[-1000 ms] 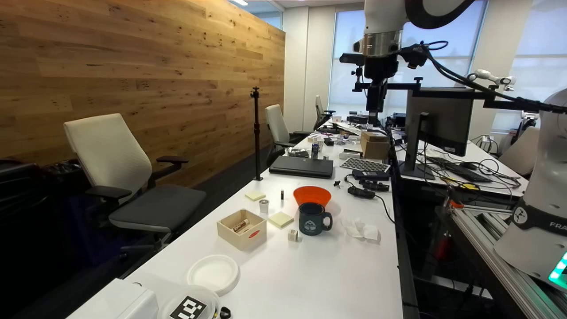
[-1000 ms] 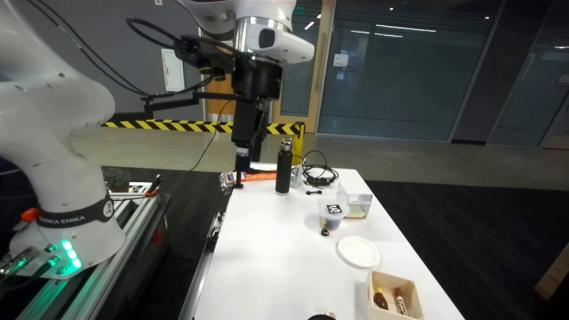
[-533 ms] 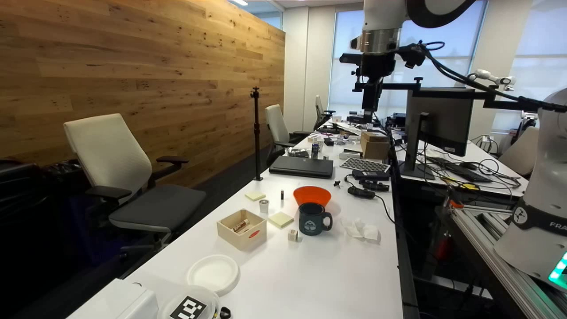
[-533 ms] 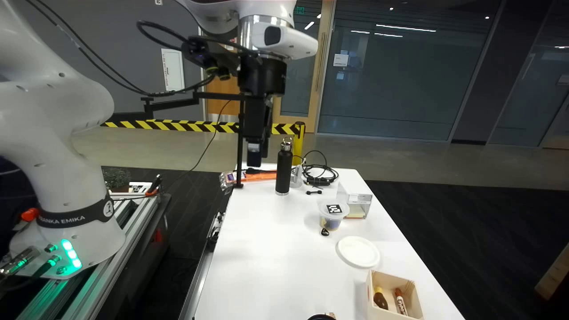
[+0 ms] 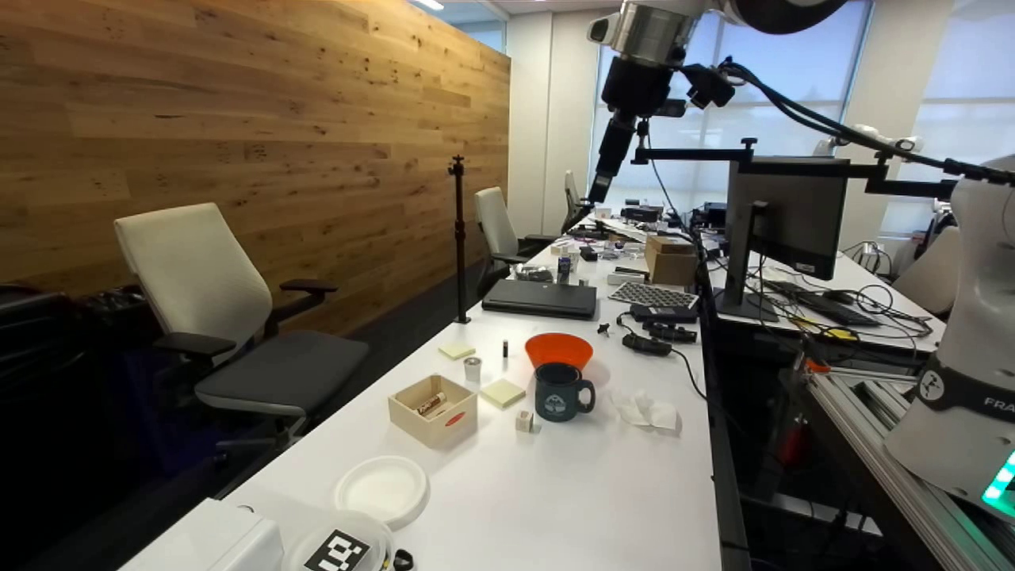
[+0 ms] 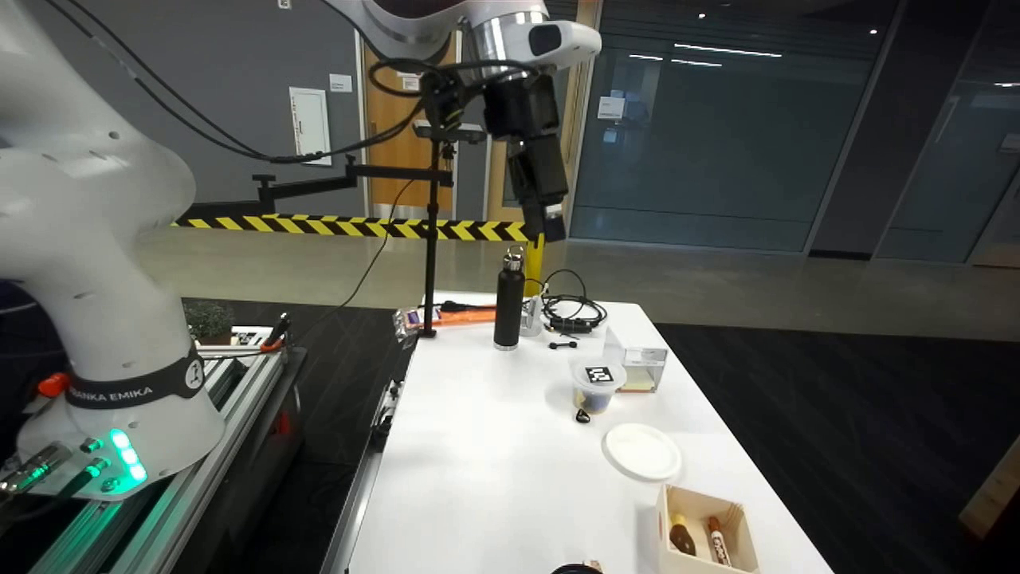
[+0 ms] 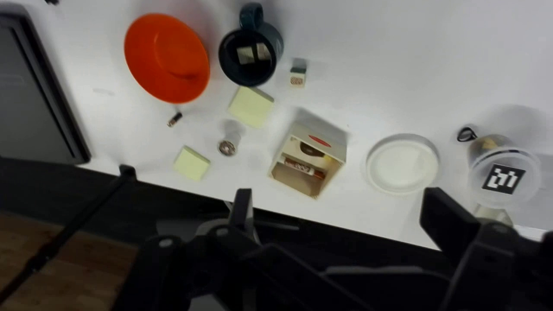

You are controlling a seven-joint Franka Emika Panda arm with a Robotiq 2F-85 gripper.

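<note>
Wooden box (image 7: 302, 134) standing on the white table (image 7: 367, 99) between a round plate (image 7: 402, 167) and a sticky-note pad (image 7: 250, 106), holding a marker (image 7: 299, 166), well below the Robotiq gripper (image 7: 339, 204) with jaws spread wide.

Wrist vw looks dn, ext vws share tbl (image 5: 571, 492).

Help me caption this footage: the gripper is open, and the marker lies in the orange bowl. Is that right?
Not quite: the marker lies in the wooden box, not the orange bowl; the wrist view shows it. The gripper is indeed open.
</note>
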